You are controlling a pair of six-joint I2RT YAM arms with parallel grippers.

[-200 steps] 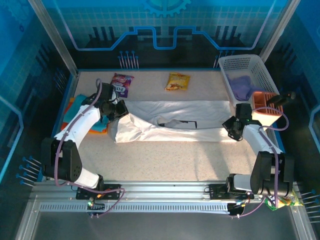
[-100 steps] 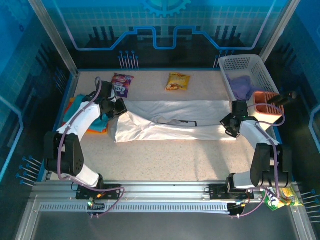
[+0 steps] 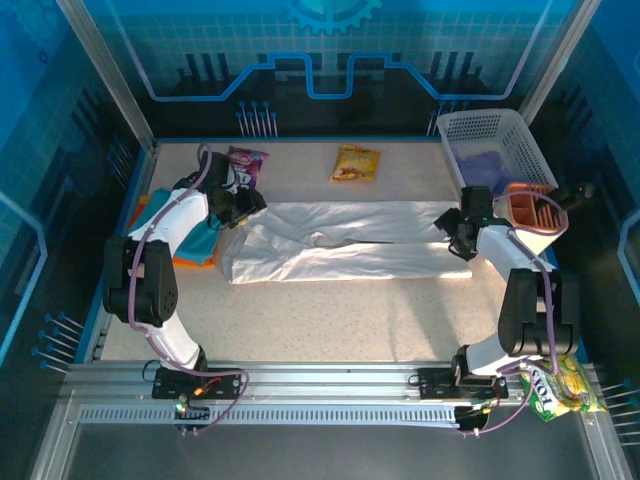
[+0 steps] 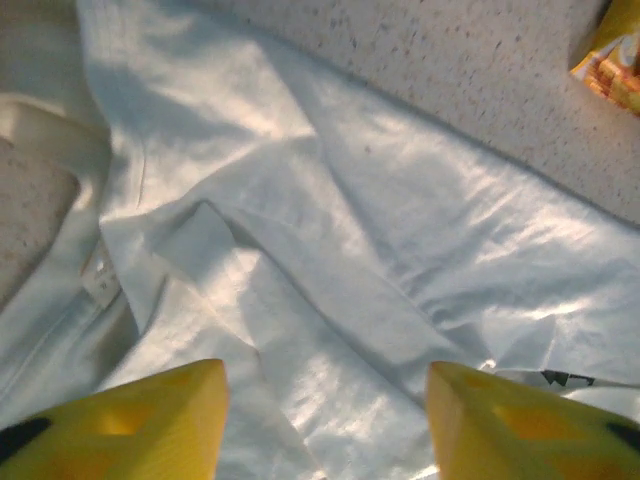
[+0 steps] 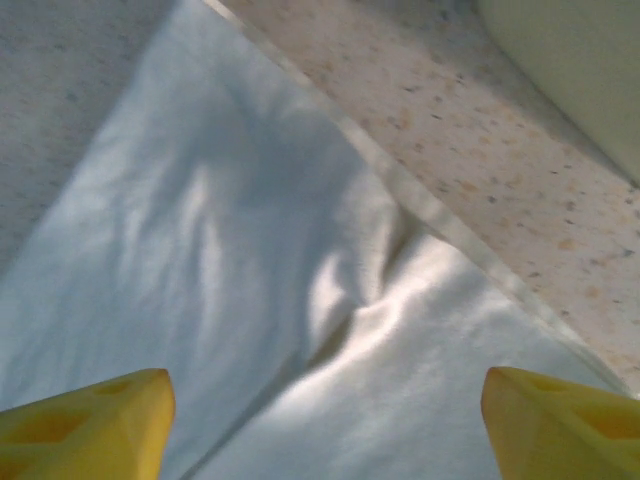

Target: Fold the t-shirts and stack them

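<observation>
both jaws apart and empty, low over the white t-shirt (image 3: 350, 262)

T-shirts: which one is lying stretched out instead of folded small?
The white t-shirt, stretched in a long strip across the middle of the table. The teal t-shirt and orange t-shirt lie folded together at the left edge.

The big white t-shirt (image 3: 350, 245) lies long and flat across the middle of the table (image 3: 350, 320), folded over itself (wrinkly and bunched at its left end). The teal t-shirt (image 3: 148, 213) lies folded at the left side, with the orange t-shirt (image 3: 190, 262) peeking out at its near edge.
</observation>
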